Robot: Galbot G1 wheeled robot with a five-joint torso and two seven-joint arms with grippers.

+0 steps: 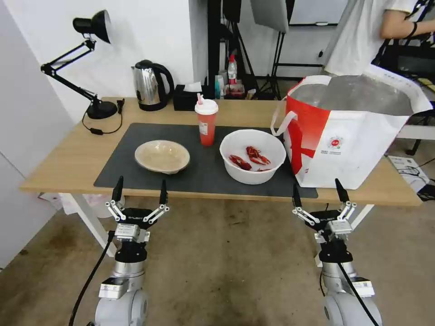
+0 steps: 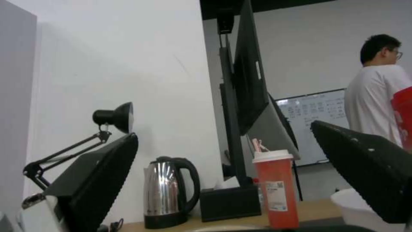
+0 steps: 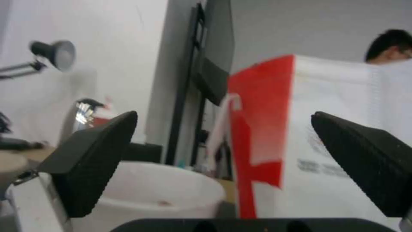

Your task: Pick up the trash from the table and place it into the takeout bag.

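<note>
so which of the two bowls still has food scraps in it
The deep white bowl, beside the takeout bag; red crayfish shells lie inside. The shallow beige bowl looks empty.

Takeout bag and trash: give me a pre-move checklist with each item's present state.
1. Takeout bag upright, mouth open, foil lining showing: ok.
2. White bowl with crayfish shells on the dark mat, beside the bag: ok.
3. Red cup upright, lid and straw on: ok.
4. Beige bowl on the mat, apart from the cup: ok.
5. Left gripper open, empty, in front of the table edge: ok.
6. Right gripper open, empty, below the bag's front: ok.
</note>
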